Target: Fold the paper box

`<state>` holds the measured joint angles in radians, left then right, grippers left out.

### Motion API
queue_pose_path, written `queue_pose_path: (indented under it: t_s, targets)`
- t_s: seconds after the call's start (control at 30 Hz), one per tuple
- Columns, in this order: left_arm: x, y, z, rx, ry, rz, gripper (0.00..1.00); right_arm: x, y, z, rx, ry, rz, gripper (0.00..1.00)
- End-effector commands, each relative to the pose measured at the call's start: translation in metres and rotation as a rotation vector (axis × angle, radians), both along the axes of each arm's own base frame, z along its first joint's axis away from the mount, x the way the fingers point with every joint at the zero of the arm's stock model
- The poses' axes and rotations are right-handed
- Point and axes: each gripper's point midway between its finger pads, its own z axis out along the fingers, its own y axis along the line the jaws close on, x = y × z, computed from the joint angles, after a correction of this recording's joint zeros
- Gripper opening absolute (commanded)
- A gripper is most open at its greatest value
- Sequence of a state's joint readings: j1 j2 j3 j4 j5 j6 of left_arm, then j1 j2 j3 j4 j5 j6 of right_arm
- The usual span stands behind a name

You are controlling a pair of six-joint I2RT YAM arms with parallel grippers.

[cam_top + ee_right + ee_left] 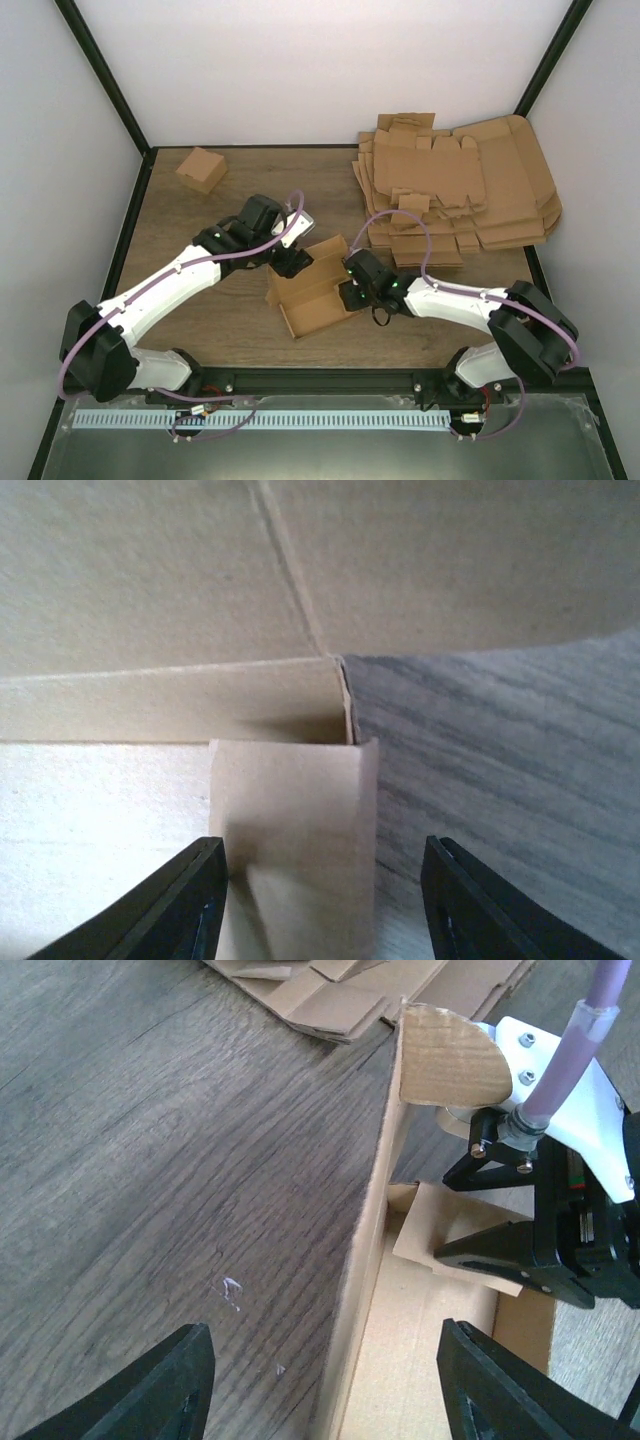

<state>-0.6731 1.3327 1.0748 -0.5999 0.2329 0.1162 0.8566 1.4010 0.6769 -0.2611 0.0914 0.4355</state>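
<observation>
Half-folded plain brown cardboard paper box [320, 305] lies between the two tools: left tool [325, 1370] spread astride its upright wall [365, 1230], right tool [322, 880] spread around an inner flap [295, 810], which could spring open unheld.

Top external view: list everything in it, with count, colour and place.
paper box: one, brown, half-folded tray at table centre, between the grippers
small folded box: one, brown, far left corner
stack of flat blanks: one pile, brown, far right; sheets not countable
table: one, dark wood grain, under everything
enclosure walls: three, white, around the table
left gripper: one, black, open astride the box's upright wall
right gripper: one, black, open around a box flap
</observation>
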Motion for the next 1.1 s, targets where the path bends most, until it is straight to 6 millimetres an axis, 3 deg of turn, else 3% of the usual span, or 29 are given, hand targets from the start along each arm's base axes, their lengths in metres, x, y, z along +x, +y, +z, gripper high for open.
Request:
queue_pose_path:
  t_s: [0.0, 0.3, 0.67, 0.87, 1.07]
  targets:
    - [0.000, -0.005, 0.010, -0.012, -0.021, -0.042, 0.62, -0.013, -0.005, -0.004, -0.014, 0.044, -0.007, 0.56]
    - [0.003, -0.004, 0.013, -0.026, -0.033, -0.016, 0.62, -0.017, -0.009, -0.025, -0.098, 0.044, -0.055, 0.44]
    - [-0.003, -0.002, 0.031, -0.058, -0.067, -0.028, 0.62, -0.006, -0.022, -0.029, -0.198, -0.041, -0.143, 0.01]
    - [-0.004, -0.004, 0.033, -0.079, -0.059, -0.027, 0.63, -0.006, -0.024, -0.028, -0.210, -0.047, -0.156, 0.04]
    - [-0.002, -0.002, 0.038, -0.074, -0.079, -0.019, 0.63, -0.007, -0.011, -0.011, -0.114, -0.061, -0.131, 0.41]
